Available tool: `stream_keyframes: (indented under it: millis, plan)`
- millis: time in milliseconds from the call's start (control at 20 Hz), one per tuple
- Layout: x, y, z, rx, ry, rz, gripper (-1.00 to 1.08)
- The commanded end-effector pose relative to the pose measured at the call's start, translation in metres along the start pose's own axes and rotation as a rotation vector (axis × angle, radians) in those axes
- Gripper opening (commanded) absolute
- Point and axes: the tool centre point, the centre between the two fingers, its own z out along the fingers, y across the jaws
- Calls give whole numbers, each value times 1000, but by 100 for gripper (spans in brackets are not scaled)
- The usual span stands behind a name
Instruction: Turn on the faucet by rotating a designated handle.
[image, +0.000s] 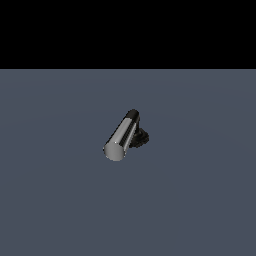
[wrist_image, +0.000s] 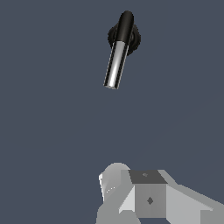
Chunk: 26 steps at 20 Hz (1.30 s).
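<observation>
The faucet (image: 142, 136) stands alone on the grey floor, its black ridged base partly hidden behind the bar. The handle (image: 121, 135) is a shiny chrome cylinder with its flat round end toward the camera, and a black elbow (image: 133, 115) joins it at the far end. The wrist view looks down on the handle (wrist_image: 116, 65), the elbow (wrist_image: 125, 24) and the round base (wrist_image: 136, 40). My gripper (wrist_image: 133, 190) shows only as grey blocks at the frame edge, well apart from the faucet and touching nothing. The gap between its fingers is not visible. The exterior view does not show the gripper.
A flat grey floor (image: 60, 200) spreads all around the faucet, under a black background (image: 128, 30). No other objects are in view.
</observation>
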Motion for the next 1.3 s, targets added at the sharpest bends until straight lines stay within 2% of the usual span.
stream_keyframes:
  millis: [0,550,1250]
  plan:
    - [0,0,0,0,0,0,-100]
    - [9,-6,26,-2,5,12,-100]
    - [46,-29,121,-9,25,53,-100]
